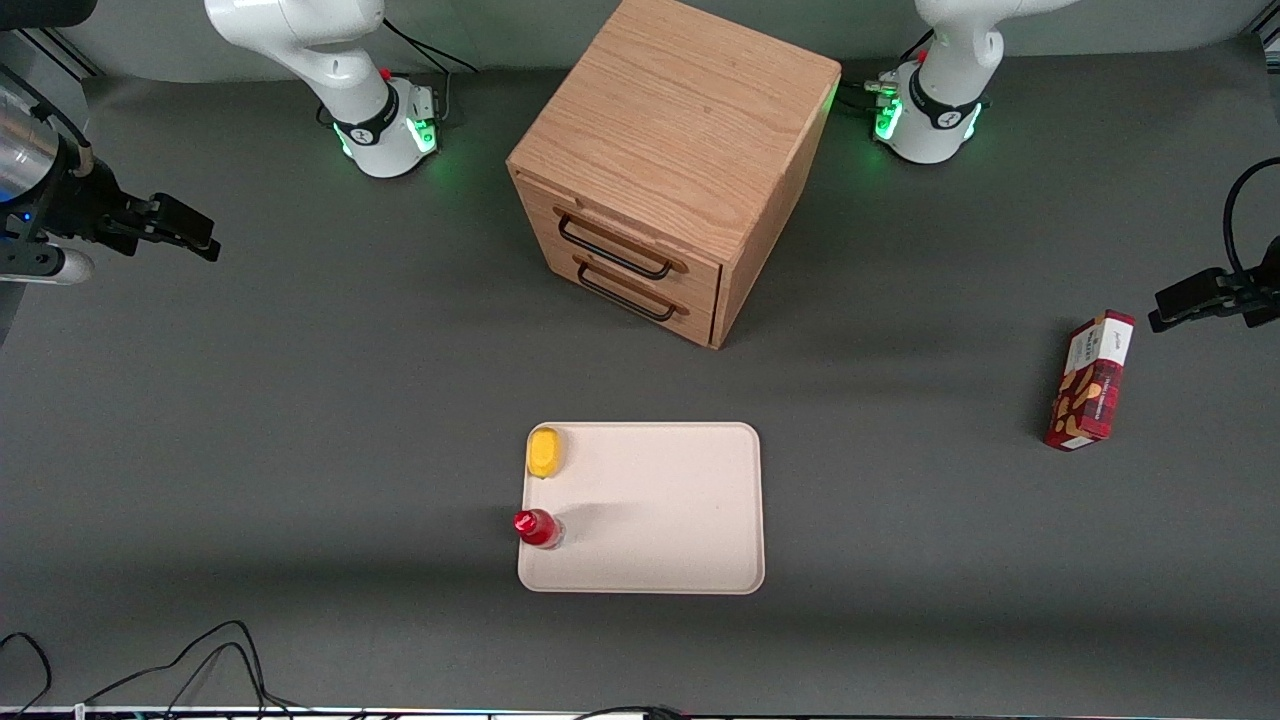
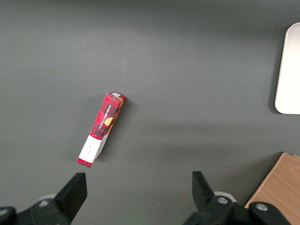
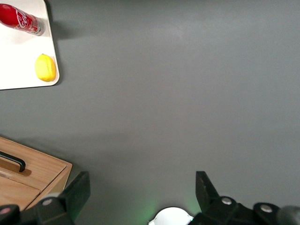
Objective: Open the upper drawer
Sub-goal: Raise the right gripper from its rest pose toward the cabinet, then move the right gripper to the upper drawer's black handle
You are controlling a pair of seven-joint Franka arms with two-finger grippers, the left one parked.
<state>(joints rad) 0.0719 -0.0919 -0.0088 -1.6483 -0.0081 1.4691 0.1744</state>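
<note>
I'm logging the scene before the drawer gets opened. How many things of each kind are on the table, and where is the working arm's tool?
Cabinet: 1, its upper drawer shut
Tray: 1
Red bottle: 1, on the tray
Yellow lemon-like item: 1, on the tray
Red box: 1
Total: 5
The tool is open, hanging toward the working arm's end of the table.

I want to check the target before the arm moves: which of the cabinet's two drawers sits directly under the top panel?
The upper drawer, its black wire handle above the lower drawer's. Both look shut. The tool hovers open toward the working arm's end of the table, touching nothing.
</note>
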